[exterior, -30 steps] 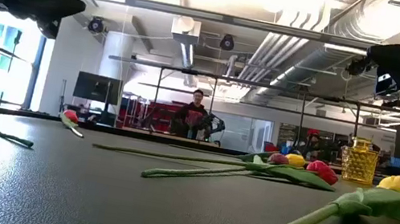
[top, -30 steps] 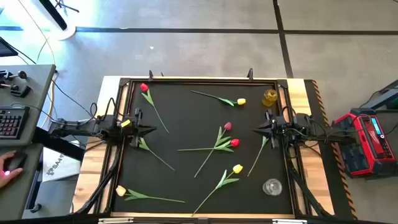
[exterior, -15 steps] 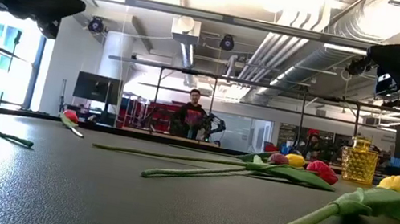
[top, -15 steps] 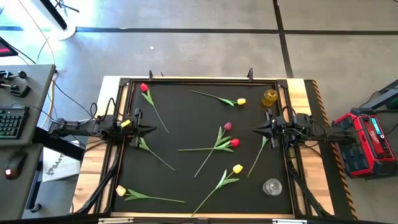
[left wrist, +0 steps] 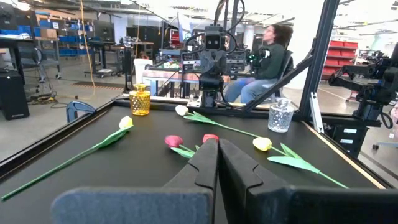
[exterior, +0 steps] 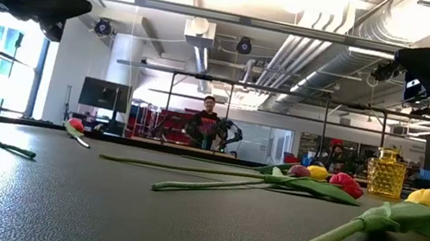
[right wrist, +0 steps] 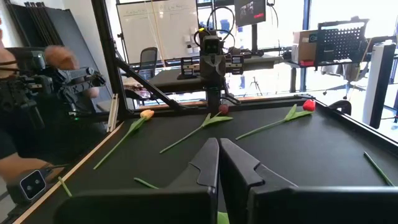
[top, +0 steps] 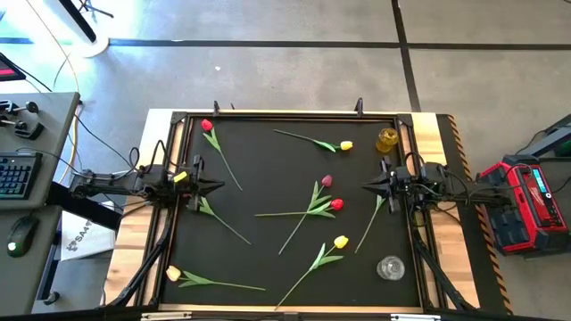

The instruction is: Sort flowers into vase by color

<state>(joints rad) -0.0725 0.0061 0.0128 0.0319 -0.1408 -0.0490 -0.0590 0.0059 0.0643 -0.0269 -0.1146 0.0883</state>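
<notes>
Two dark arms reach level toward each other from the sides of the black table [top: 268, 169] in the high view. The left gripper [top: 217, 186] hovers at middle left, the right gripper [top: 364, 186] at middle right; each wrist view shows its own fingers pressed together with nothing between them.

Tulips lie scattered on the mat. A red tulip [top: 207, 126] sits at upper left, a yellow tulip [top: 346, 145] at upper centre. Near the centre a dark red tulip [top: 326, 181] lies just above another red one [top: 337, 204], their stems crossing. A second yellow head [top: 340, 242] lies lower centre, and a cream tulip [top: 173, 274] at lower left.

An amber glass vase [top: 386, 139] stands upright at upper right; a clear glass vase [top: 390, 267] stands at lower right. Neither vase holds a flower.
</notes>
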